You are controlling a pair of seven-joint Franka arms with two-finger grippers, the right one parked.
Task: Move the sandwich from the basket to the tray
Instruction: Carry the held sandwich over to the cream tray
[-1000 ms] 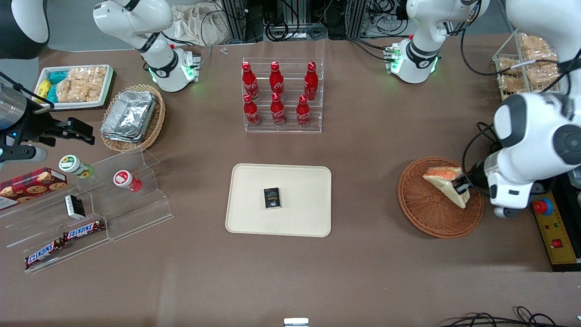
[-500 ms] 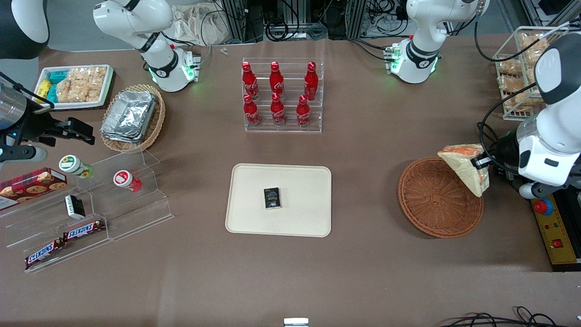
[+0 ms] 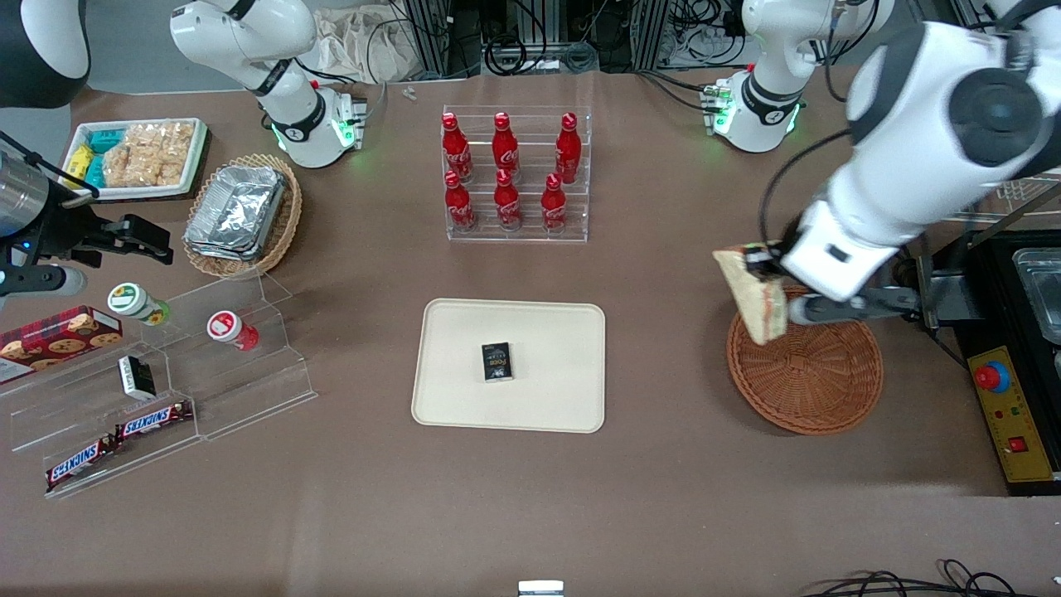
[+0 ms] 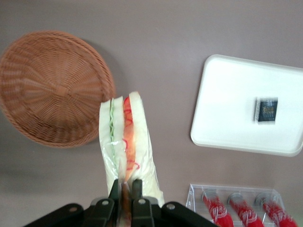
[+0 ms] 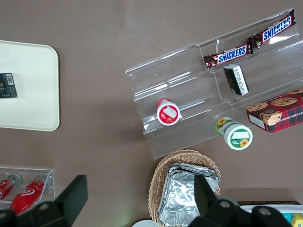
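Front view looks down over everything; both wrist views, closer, share the tray (image 3: 510,365).

Brown cloth-covered table (image 3: 680,514), clear stepped stand (image 3: 518,178) holding red bottles (image 3: 504,170), clear tiered shelf (image 3: 166,390) with snack bars and cups, tangled black cables (image 3: 539,41) along the table's farther edge, yellow control box (image 3: 1015,414) with red button.

Light is even and bright from above; the gripper (image 4: 124,195) is blurred; the basket (image 3: 804,373) casts a soft shadow.
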